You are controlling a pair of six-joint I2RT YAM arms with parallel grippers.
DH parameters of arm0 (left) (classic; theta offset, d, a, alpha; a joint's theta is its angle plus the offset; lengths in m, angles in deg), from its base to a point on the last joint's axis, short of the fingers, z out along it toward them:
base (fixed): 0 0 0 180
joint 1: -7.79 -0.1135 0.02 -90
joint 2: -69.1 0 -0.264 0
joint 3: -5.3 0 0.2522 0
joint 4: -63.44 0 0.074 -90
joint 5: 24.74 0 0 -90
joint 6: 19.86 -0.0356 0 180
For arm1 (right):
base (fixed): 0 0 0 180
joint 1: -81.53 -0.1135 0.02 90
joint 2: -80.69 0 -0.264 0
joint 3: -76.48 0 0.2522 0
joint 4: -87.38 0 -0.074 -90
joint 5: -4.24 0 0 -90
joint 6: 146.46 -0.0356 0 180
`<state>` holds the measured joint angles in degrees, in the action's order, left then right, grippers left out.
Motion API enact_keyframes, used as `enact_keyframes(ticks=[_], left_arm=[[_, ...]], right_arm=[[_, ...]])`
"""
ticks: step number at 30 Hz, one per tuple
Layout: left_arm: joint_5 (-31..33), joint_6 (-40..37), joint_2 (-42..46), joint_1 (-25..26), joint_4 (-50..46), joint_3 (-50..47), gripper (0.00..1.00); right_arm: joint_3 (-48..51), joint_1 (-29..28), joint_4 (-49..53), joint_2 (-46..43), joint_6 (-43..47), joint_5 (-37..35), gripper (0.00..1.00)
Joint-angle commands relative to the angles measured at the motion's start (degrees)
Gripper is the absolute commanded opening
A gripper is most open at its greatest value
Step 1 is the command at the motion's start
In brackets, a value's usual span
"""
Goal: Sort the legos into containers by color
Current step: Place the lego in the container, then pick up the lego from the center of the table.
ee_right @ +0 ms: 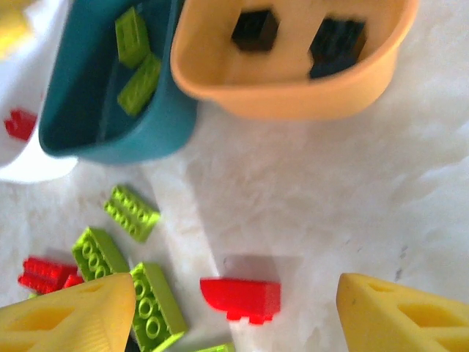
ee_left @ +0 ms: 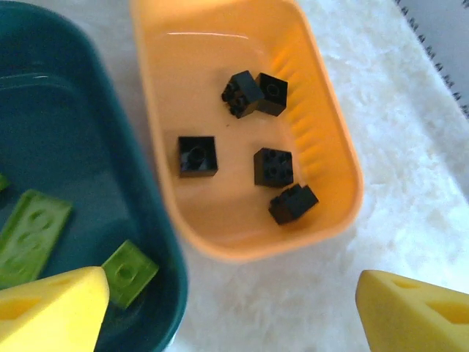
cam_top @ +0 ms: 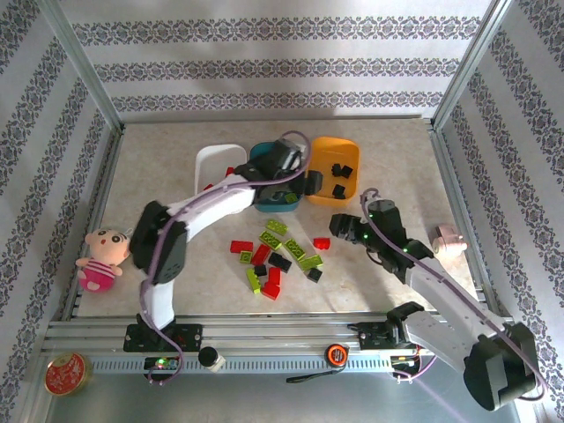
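Both released, left tool point(ee_left: 233, 308) at orange tub point(ee_left: 352, 192) edge, right tool point(ee_right: 238, 315) over red brick point(ee_right: 242, 298)

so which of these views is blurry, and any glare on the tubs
right wrist view is soft, black bricks in the orange tub smeared; left wrist view is crisp, pale glare streak inside that tub; top view evenly bright

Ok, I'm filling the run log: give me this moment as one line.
left gripper: open, empty, beside orange tub | right gripper: open over red brick | orange tub: five black bricks
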<state>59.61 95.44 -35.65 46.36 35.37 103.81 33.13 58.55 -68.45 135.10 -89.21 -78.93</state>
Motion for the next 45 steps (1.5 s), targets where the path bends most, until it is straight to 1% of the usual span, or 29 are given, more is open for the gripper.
enact_keyframes(ticks=[1, 2, 4, 10, 13, 18, 23, 25, 28, 32, 36, 38, 41, 43, 45], left_arm=[[1.1, 2.9, 10.1, -0.1, 9.9, -12.2, 0.94], [1.3, 3.1, 12.6, -0.2, 10.5, -15.4, 0.97], [2.0, 4.0, 18.1, -0.2, 11.3, -22.6, 1.0], [5.0, 7.1, 34.6, -0.2, 13.7, -40.8, 1.0], [6.6, 8.2, 41.9, -0.2, 13.5, -47.3, 1.0], [9.4, 10.2, 50.7, -0.2, 10.9, -54.6, 1.0], [13.3, 10.8, 57.1, -0.2, 5.3, -57.2, 1.0], [14.4, 11.0, 59.4, -0.2, 3.7, -58.2, 1.0], [15.7, 11.6, 62.0, -0.2, 2.4, -59.7, 1.0], [17.0, 11.8, 63.6, -0.2, 0.3, -60.3, 1.0], [18.9, 11.7, 65.0, -0.2, -2.6, -59.9, 1.0], [20.4, 11.9, 65.8, -0.2, -4.0, -59.7, 1.0], [21.2, 12.2, 67.3, -0.2, -5.2, -59.8, 1.0], [21.6, 12.6, 68.3, -0.2, -5.9, -59.9, 1.0], [21.5, 12.7, 69.2, -0.2, -6.2, -60.3, 1.0]], right_arm=[[1.3, -4.2, -2.1, 2.6, -1.7, -2.3, 0.73], [1.4, -5.2, -2.6, 3.6, -2.1, -3.1, 0.73], [1.0, -7.0, -3.5, 6.4, -3.1, -3.9, 0.74], [-1.0, -11.2, -6.7, 16.1, -4.5, -5.9, 0.73], [-2.8, -11.7, -7.6, 21.1, -4.7, -6.8, 0.74], [-5.5, -11.7, -8.5, 27.7, -3.4, -9.1, 0.72], [-7.7, -11.6, -8.1, 31.5, -2.2, -9.0, 0.63], [-8.1, -11.4, -7.9, 32.0, -1.7, -8.9, 0.57], [-9.0, -11.3, -7.0, 32.0, -0.7, -8.3, 0.47], [-10.5, -11.5, -4.9, 29.3, 0.7, -7.6, 0.39], [-14.6, -12.2, -2.4, 25.6, 2.5, -5.2, 0.37], [-18.6, -12.8, -1.7, 26.1, 3.6, -2.8, 0.37], [-26.2, -14.2, -2.3, 30.4, 5.1, 0.9, 0.37], [-32.8, -15.5, -3.0, 35.6, 5.9, 3.4, 0.38], [-39.1, -16.8, -3.4, 41.1, 6.6, 3.9, 0.38]])
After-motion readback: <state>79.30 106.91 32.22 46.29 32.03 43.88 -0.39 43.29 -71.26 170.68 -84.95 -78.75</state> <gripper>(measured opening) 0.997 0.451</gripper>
